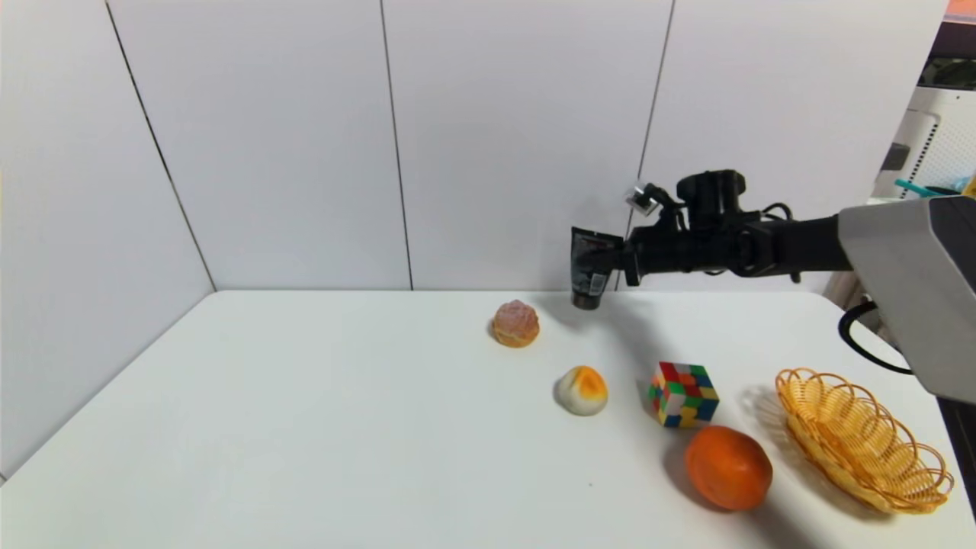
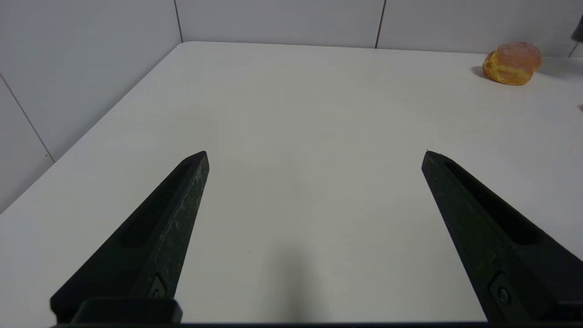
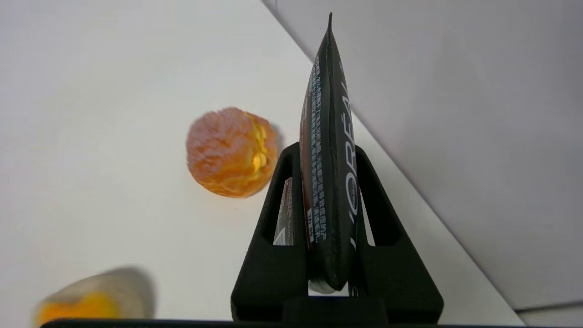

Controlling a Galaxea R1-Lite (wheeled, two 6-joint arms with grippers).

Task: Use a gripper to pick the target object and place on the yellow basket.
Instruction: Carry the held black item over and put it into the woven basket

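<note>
Hanging in the air near the back wall, the black tube [image 1: 590,267] is pinched between the fingers [image 3: 278,200] of the right gripper [image 1: 619,263], clear above the white tabletop [image 1: 305,427]. It hangs upright, cap end down, flat crimped end up. Below and to its left sits a pinkish bun [image 1: 516,323]; nearer the front are a white-and-orange bun [image 1: 581,390], a colour cube [image 1: 684,393] and an orange [image 1: 728,467]. The yellow basket [image 1: 865,442] lies at the right edge, just beside the orange, well apart from the tube. The left gripper [image 2: 314,157] waits low over the left side, fingers spread wide and holding nothing.
</note>
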